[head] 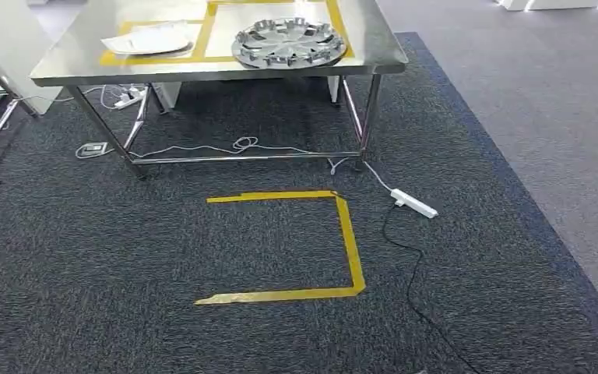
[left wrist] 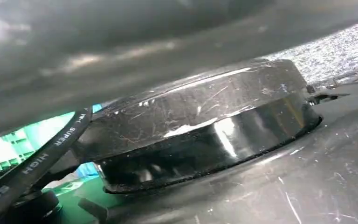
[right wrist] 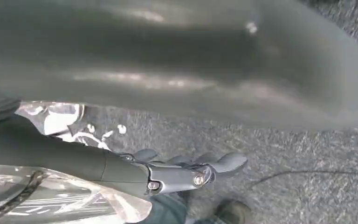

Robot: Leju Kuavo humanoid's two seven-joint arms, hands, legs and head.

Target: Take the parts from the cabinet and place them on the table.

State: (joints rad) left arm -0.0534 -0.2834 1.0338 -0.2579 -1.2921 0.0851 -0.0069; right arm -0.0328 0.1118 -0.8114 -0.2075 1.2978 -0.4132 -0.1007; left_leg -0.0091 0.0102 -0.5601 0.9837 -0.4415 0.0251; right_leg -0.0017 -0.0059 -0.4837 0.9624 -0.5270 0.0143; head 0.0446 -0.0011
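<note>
The head view looks down on a stainless steel table [head: 70, 66] at the far side of the dark grey carpet [head: 163, 249]. Yellow tape outlines [head: 202, 35] mark its top. On the left of the table lies a flat white part [head: 149, 39] inside one outline; to the right sits a silver wheel cover [head: 289, 42], close to the table's near edge. White cables [head: 233, 146] trail under the table, and a white power strip [head: 414, 203] lies on the carpet just in front and to the right of the right leg, a black cord [head: 409, 273] running nearer from it. In the middle of the carpet, a yellow tape bracket [head: 342, 241] marks a floor spot. To the right, a paler grey floor [head: 545, 101] borders the carpet.

The left wrist view is pressed against dark, scratched robot body parts; the left hand's state cannot be told.

The right wrist view adds the right hand [right wrist: 200, 170] hanging over the carpet, dark fingers [right wrist: 228, 162] stretched out straight and apart, grasping nothing and touching nothing.
</note>
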